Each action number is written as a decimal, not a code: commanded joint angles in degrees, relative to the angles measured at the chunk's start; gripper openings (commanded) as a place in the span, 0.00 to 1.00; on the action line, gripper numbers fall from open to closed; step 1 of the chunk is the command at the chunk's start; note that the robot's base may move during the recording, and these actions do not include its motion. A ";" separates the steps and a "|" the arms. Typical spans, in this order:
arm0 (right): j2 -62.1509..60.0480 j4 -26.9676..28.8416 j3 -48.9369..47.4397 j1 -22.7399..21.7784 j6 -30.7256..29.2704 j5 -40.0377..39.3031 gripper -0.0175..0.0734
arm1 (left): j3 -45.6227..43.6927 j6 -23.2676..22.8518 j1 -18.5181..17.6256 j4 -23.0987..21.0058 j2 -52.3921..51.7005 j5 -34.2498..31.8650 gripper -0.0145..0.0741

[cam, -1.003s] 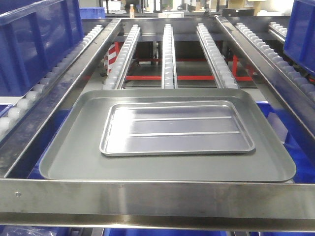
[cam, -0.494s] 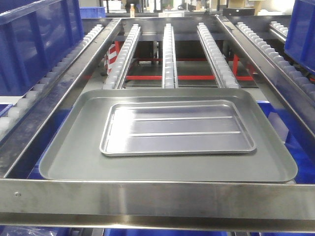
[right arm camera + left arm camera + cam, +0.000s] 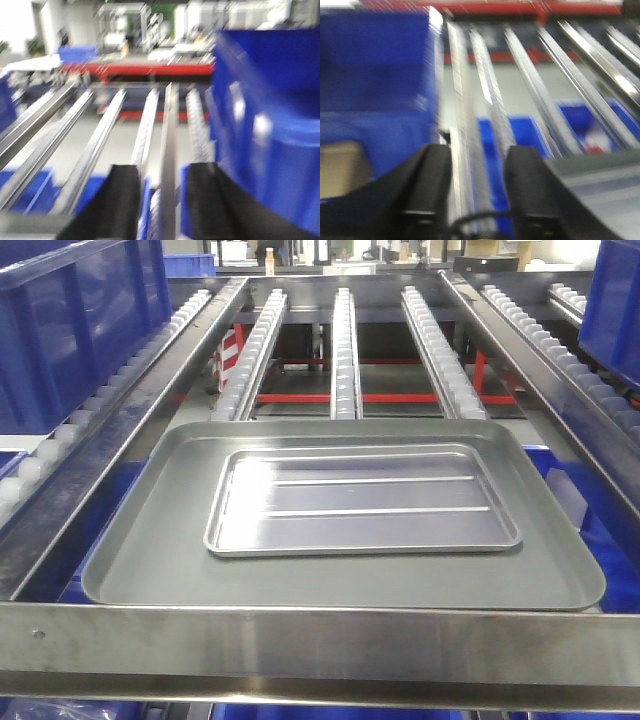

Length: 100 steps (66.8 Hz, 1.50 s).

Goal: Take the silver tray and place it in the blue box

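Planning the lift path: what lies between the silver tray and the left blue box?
Front view: the grey tray holding the silver tray, then a steel rail and a roller track before the blue box.

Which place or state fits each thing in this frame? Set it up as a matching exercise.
1 silver tray
2 large grey tray
3 left blue box
4 left gripper

A open, holding nothing
B lying inside another tray
C far left of the front view
D directly on the roller rack

Pairs: 1-B, 2-D, 3-C, 4-A
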 commanded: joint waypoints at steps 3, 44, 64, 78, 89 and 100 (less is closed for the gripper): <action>6.23 0.07 -4.12 5.11 0.02 -1.77 0.70 | -4.22 -0.11 -7.42 -0.48 6.39 -4.40 0.56; 45.73 0.08 -27.28 23.75 4.00 25.22 0.70 | -26.46 -3.94 -22.31 -5.59 40.00 18.07 0.55; 60.79 -4.03 -35.46 22.95 14.69 30.31 0.70 | -36.88 -22.58 -21.79 3.06 53.82 26.49 0.55; 66.16 -6.65 -37.07 21.03 17.20 30.64 0.70 | -38.49 -29.14 -21.70 6.30 59.30 26.49 0.55; 68.33 -6.65 -37.07 19.23 17.20 29.32 0.70 | -38.52 -30.61 -21.57 7.66 62.33 26.38 0.55; 69.36 -6.59 -37.07 18.95 17.20 26.02 0.70 | -38.52 -33.49 -19.35 7.45 64.13 26.18 0.55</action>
